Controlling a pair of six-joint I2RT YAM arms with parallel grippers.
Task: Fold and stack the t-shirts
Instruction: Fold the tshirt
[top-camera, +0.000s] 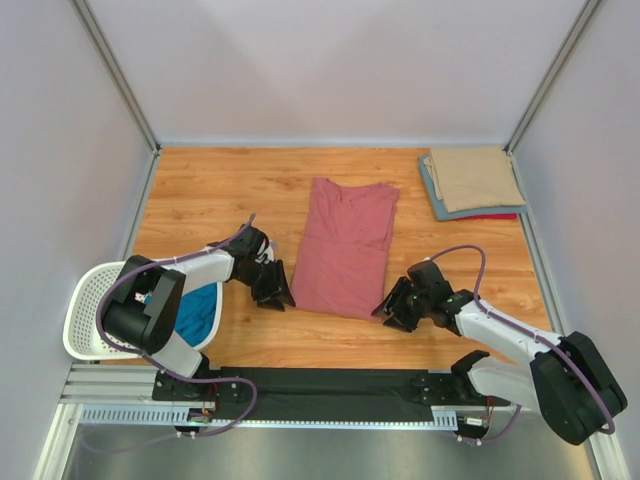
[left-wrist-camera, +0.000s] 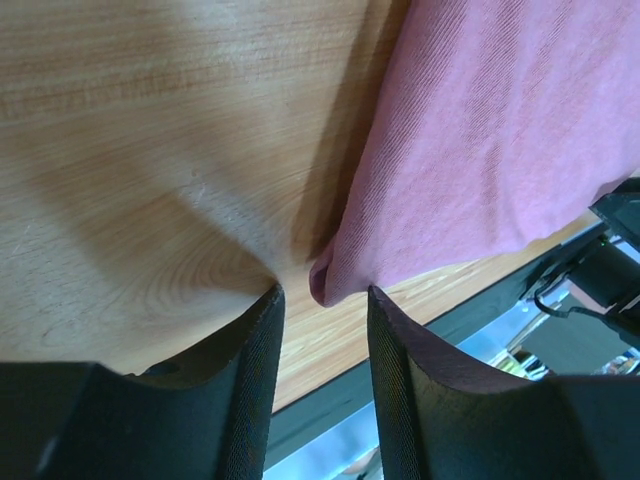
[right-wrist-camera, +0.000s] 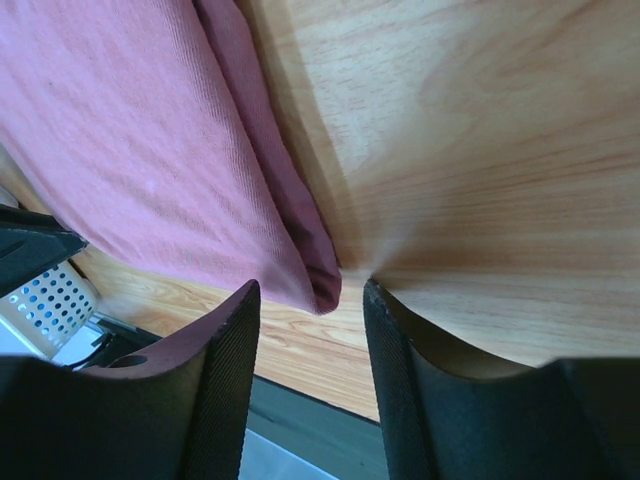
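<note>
Wrist views: left gripper (left-wrist-camera: 322, 300) and right gripper (right-wrist-camera: 308, 295) spread (nothing pinched) astride rose shirt (top-camera: 345, 245) corners.

Your top view looks down from above and behind the arm bases, taking in the whole worktop (top-camera: 220, 190). Each wrist view sits close over the wood, looking past the left end effector (left-wrist-camera: 323, 292) or the right end effector (right-wrist-camera: 309, 287). All three views share the near corners of the rose-red t-shirt (top-camera: 345, 245).
</note>
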